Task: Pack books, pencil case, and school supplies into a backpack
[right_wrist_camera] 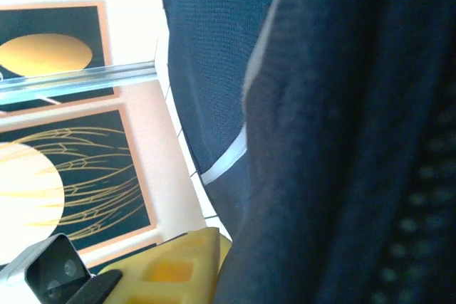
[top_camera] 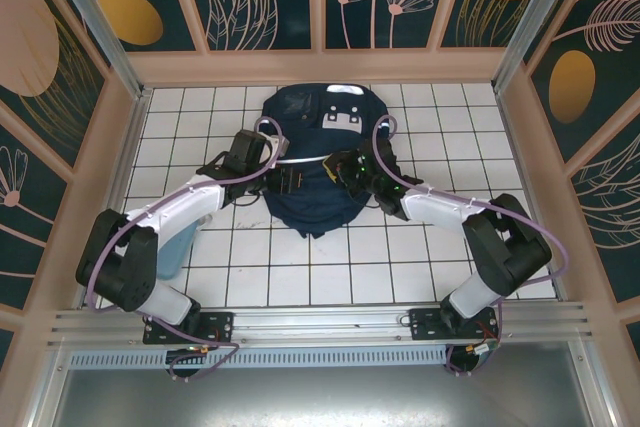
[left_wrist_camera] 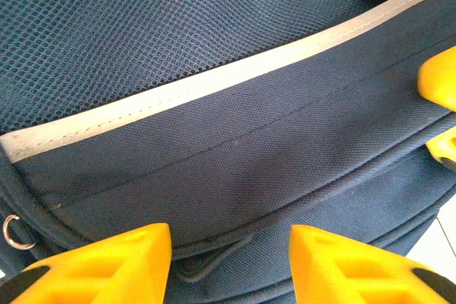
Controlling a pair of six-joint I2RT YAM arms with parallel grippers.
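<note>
at the far middle of the tiled desk lies the backpack, apparently closed, so nothing inside it shows. left fingers stand apart astride its front seam, below the white stripe. right fingers sit against its fabric, and i cannot tell whether they are clamped. a pinch on loose cloth could drag the whole backpack rather than open it.

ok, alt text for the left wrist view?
Close-up of a dark navy fabric backpack, a pale reflective stripe running diagonally across it below a mesh panel. The left gripper has its two yellow plastic fingers standing apart at the bottom edge, over the bag's lower seams. A second yellow part pokes in at the right edge.
</note>
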